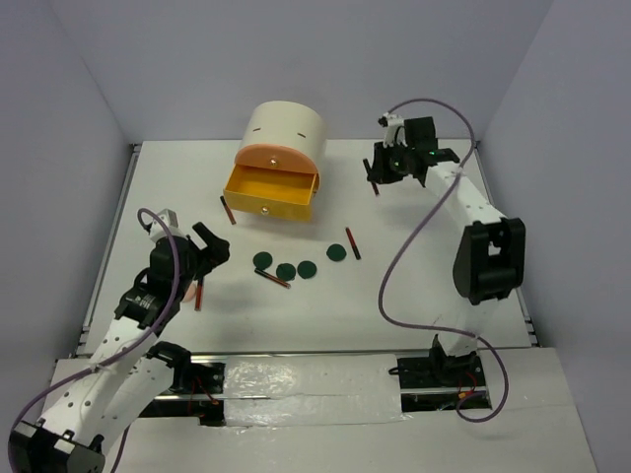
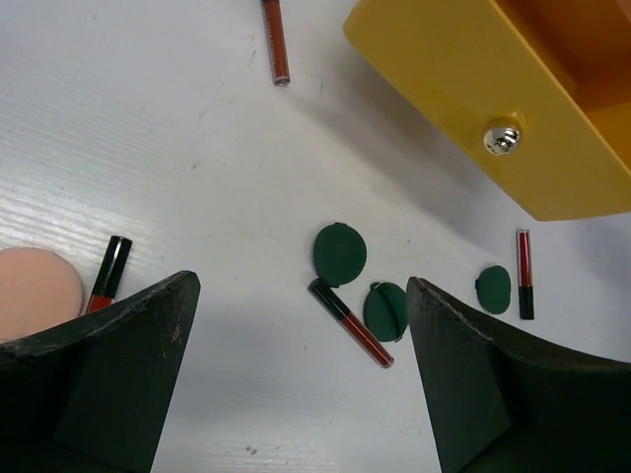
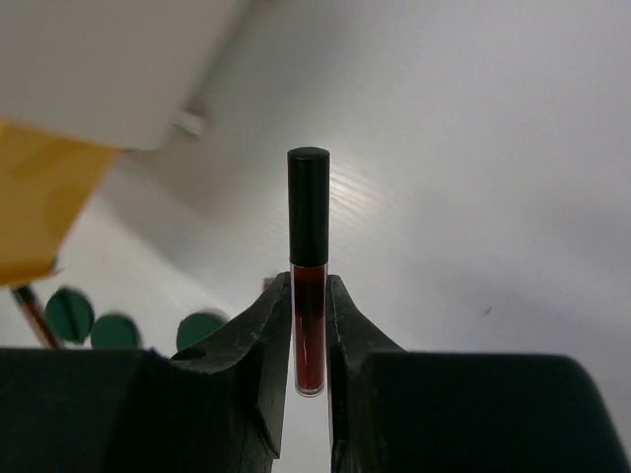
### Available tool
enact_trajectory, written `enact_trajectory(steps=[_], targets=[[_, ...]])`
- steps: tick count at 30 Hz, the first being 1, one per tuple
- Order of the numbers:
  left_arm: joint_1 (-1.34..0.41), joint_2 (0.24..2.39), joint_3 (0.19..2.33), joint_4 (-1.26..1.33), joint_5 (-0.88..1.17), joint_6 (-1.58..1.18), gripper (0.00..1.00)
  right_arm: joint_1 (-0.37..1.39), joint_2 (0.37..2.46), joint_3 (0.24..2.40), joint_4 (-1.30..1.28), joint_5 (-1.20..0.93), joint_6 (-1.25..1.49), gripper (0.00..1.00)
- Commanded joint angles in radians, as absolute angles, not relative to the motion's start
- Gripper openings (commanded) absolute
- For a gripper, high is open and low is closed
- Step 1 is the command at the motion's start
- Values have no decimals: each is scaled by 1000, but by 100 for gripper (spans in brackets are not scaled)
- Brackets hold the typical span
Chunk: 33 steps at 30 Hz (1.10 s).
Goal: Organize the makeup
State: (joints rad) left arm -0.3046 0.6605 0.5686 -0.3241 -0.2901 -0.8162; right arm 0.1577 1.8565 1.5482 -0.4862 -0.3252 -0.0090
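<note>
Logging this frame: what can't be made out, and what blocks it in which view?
Peach puff: left wrist view, cut by the left edge and a finger of the left gripper.
Green discs: right wrist view, blurred, partly behind the right gripper clamping a dark-red stick.
Stick beside the puff: left wrist view, lower end behind the same finger.

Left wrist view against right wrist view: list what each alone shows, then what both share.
Only the left wrist view shows the peach round puff at its left edge and the left gripper, which is open. Only the right wrist view shows the right gripper shut on a dark-red stick with a black cap, cap end past the fingertips, and the cream cabinet body. Both show the yellow drawer, dark green round discs and the white table.
</note>
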Motion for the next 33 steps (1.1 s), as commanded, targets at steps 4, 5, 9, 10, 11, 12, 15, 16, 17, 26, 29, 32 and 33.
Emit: enact_trajectory(steps=[4, 5, 9, 10, 11, 12, 15, 16, 17, 26, 29, 32, 33], targets=[[-288, 698, 555, -250, -270, -831, 98, 221, 1609, 1543, -471, -775, -579, 0], [-285, 699, 555, -244, -265, -834, 98, 244, 1580, 1543, -477, -781, -630, 0], [-270, 721, 558, -250, -253, -841, 96, 383, 1571, 1563, -503, -724, -849, 0], [-268, 729, 563, -255, -252, -841, 95, 441, 1586, 1598, -530, -703, -933, 0], [-265, 732, 564, -261, -249, -841, 94, 469, 1600, 1618, -537, -645, -963, 0], [-259, 733, 566, -265, -244, -842, 92, 497, 1617, 1634, -538, -614, -988, 0], [-249, 735, 569, -279, -238, -842, 86, 575, 1687, 1698, -520, -519, -1051, 0], [-247, 733, 569, -284, -235, -844, 82, 604, 1731, 1742, -523, -503, -1061, 0], [-239, 733, 569, -287, -235, -845, 79, 613, 1756, 1770, -528, -476, -1062, 0], [-129, 788, 603, -293, -138, -831, 59, 644, 2006, 2029, -600, -384, -965, 18], [-69, 863, 638, -281, -69, -813, 61, 646, 2005, 2019, -606, -376, -963, 32], [-26, 960, 704, -276, -28, -799, 70, 646, 1964, 1953, -583, -371, -947, 57], [-18, 988, 722, -278, -23, -798, 73, 646, 1951, 1939, -560, -370, -934, 62]])
